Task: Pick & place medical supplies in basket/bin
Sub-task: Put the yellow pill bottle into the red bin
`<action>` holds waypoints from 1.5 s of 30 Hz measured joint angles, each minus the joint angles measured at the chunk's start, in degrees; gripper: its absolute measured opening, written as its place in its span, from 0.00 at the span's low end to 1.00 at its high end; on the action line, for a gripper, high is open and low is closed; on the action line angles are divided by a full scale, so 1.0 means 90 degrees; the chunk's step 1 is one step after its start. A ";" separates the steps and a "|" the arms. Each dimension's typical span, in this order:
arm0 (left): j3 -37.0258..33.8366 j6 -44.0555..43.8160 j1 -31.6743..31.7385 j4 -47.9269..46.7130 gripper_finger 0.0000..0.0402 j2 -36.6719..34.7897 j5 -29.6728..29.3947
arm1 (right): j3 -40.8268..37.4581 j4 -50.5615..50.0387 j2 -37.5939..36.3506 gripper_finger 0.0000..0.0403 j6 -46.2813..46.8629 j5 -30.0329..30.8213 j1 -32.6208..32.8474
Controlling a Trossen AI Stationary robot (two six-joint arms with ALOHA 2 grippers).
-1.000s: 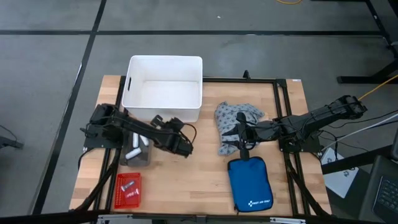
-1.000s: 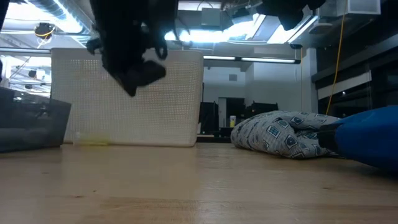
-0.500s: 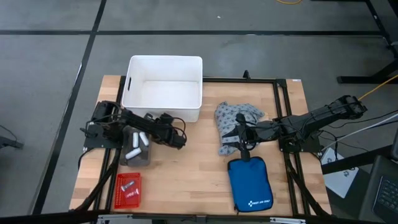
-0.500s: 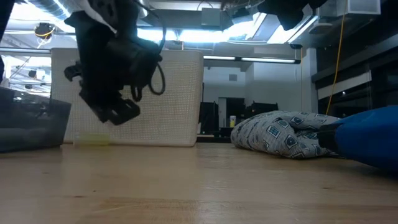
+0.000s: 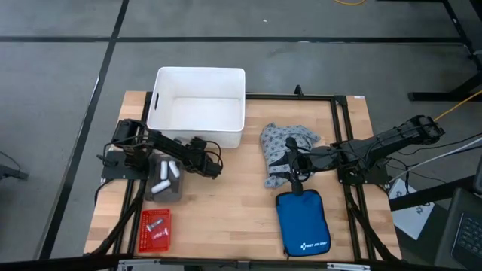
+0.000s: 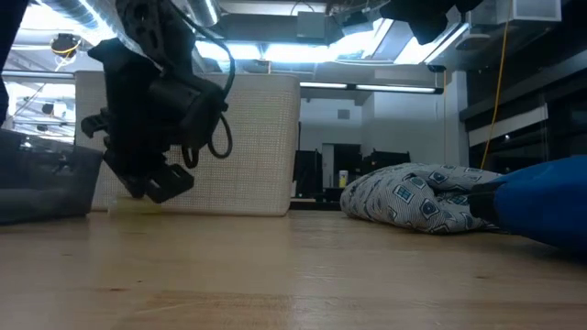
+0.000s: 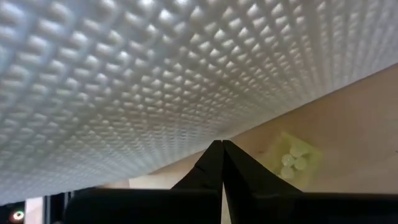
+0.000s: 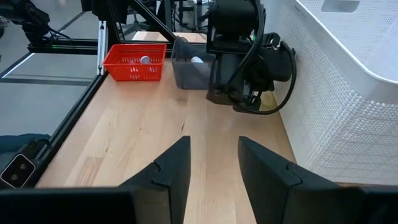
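Beside white tub, left gripper closed, empty.

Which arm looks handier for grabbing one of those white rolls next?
The left. Its tool sits beside the grey bin holding the white rolls, with the red basket nearby. The right tool waits across the table by the patterned cloth.
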 joint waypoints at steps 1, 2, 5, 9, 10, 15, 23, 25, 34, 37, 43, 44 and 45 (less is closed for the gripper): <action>0.0000 -0.0023 0.0000 0.0027 0.00 0.0000 0.0071 | 0.0000 0.0000 0.0000 0.34 -0.0001 0.0000 0.0000; 0.0000 -0.0038 -0.0002 0.0099 0.00 0.0000 0.0209 | 0.0000 0.0000 0.0000 0.34 -0.0001 0.0000 0.0000; 0.0007 0.0116 -0.0019 0.0479 0.01 -0.0026 0.0685 | 0.0000 0.0000 0.0000 0.34 -0.0002 0.0000 0.0000; 0.0228 0.0349 -0.0302 0.1142 0.01 -0.0026 0.1052 | 0.0000 -0.0013 0.0000 0.34 -0.0002 0.0000 0.0000; 0.0371 0.0376 -0.0403 0.1172 0.01 -0.0003 0.1103 | 0.0000 -0.0019 0.0000 0.34 -0.0002 0.0000 0.0000; 0.1338 0.0866 -0.0937 0.1235 0.01 0.0002 0.1071 | 0.0000 -0.0056 0.0000 0.34 -0.0022 0.0000 0.0000; 0.2495 0.1505 -0.1462 0.0621 0.01 0.0002 -0.0367 | 0.0000 -0.0067 0.0000 0.34 -0.0022 -0.0002 0.0000; 0.2595 0.1517 -0.1500 0.0486 0.01 0.0002 -0.0419 | 0.0000 -0.0073 0.0000 0.34 -0.0022 -0.0002 0.0000; 0.2608 0.1790 -0.1619 0.0427 0.11 0.0002 0.0084 | 0.0000 -0.0095 0.0000 0.33 -0.0024 -0.0070 0.0000; 0.2608 0.1962 -0.1577 0.0390 0.17 0.0002 0.0529 | 0.0000 -0.0097 0.0000 0.33 -0.0024 -0.0070 0.0000; 0.2608 0.2103 -0.1468 0.0389 0.26 0.0002 0.1470 | 0.0000 -0.0092 0.0000 0.33 -0.0024 -0.0070 0.0000; 0.2608 0.2038 -0.1468 0.0389 0.28 0.0002 0.1552 | 0.0000 -0.0092 0.0000 0.33 -0.0024 -0.0070 0.0000; 0.2608 0.1945 -0.1469 0.0387 0.29 0.0002 0.1603 | 0.0000 -0.0092 0.0000 0.33 -0.0024 -0.0070 0.0000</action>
